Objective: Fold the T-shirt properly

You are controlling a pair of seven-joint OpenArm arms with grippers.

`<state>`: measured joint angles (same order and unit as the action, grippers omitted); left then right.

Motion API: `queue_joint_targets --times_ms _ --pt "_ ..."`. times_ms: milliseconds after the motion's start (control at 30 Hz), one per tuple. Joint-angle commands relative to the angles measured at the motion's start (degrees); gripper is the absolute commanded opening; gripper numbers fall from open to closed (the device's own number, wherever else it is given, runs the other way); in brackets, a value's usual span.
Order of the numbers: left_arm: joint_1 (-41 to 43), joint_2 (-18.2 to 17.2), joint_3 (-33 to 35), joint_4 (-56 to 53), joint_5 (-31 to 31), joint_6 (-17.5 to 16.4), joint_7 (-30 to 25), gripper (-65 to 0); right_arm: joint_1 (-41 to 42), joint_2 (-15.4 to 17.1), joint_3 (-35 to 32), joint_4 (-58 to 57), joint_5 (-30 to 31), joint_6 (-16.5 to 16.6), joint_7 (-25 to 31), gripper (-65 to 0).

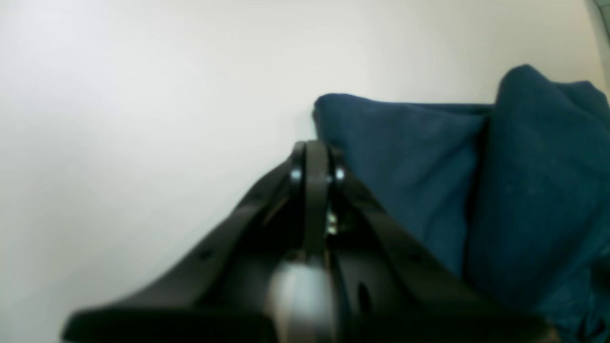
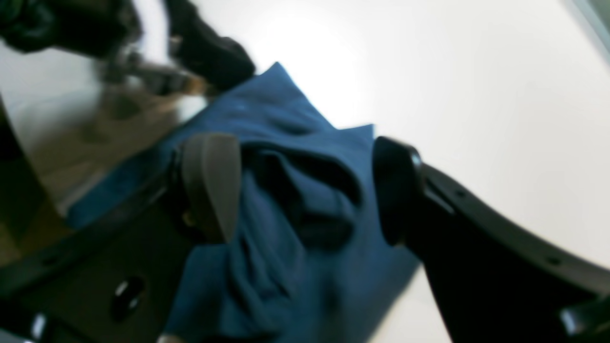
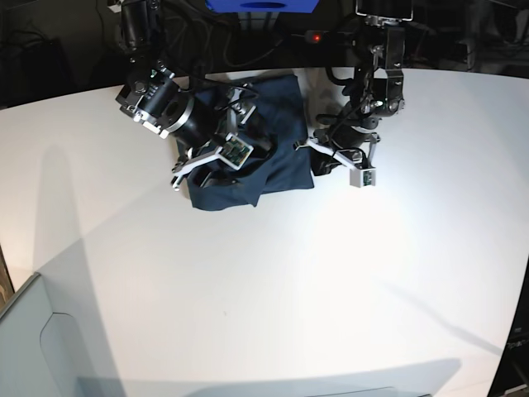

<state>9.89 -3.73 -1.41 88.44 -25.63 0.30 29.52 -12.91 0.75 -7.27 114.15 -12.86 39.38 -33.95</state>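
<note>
The dark navy T-shirt (image 3: 277, 161) lies bunched and partly folded at the back of the white table (image 3: 331, 273). My right gripper (image 2: 302, 190) hovers over it, open, both fingers spread wide with rumpled fabric (image 2: 290, 228) lying loose between and below them. My left gripper (image 1: 312, 150) is shut, its tips together just off the left edge of a folded layer of the T-shirt (image 1: 405, 157), with nothing visibly between them. In the base view the left arm (image 3: 364, 124) stands at the shirt's right side and the right arm (image 3: 178, 112) at its left.
A blue box (image 3: 260, 5) and cables sit behind the table's far edge. A pale grey panel (image 3: 33, 347) stands at the front left corner. The left arm (image 2: 209, 52) shows blurred at the top left of the right wrist view.
</note>
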Motion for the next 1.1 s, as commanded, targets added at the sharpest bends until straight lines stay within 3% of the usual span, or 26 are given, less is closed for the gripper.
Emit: queue_joint_targets --times_ms 0,300,367,567,800,1067 --pt "0.0 -0.9 -0.2 1.8 -0.4 0.3 -0.5 -65.0 0.6 -0.2 1.0 0.6 0.6 0.6 0.9 -23.1" --pt "1.5 -1.4 -4.5 6.7 -0.4 0.3 -0.3 -65.0 2.8 -0.1 4.6 -8.3 0.6 0.6 1.6 -25.0" --pt "2.5 -1.5 -6.2 8.0 -0.4 0.3 -0.3 -65.0 3.5 -0.1 4.5 -10.3 0.6 0.6 1.6 -31.8" --pt "4.6 -1.6 -11.5 12.1 -0.4 0.0 -0.3 -65.0 4.9 -0.4 3.1 -11.1 0.7 0.6 1.6 -64.7" --pt "5.6 -1.6 -16.4 13.1 -0.4 -0.2 -0.3 -65.0 6.4 -1.9 -5.9 -11.5 0.6 0.6 1.6 -64.5" --pt "8.1 -1.6 -18.2 13.1 -0.4 -0.3 -0.3 -65.0 9.5 -6.8 -6.9 -15.6 0.6 0.6 1.5 -63.9"
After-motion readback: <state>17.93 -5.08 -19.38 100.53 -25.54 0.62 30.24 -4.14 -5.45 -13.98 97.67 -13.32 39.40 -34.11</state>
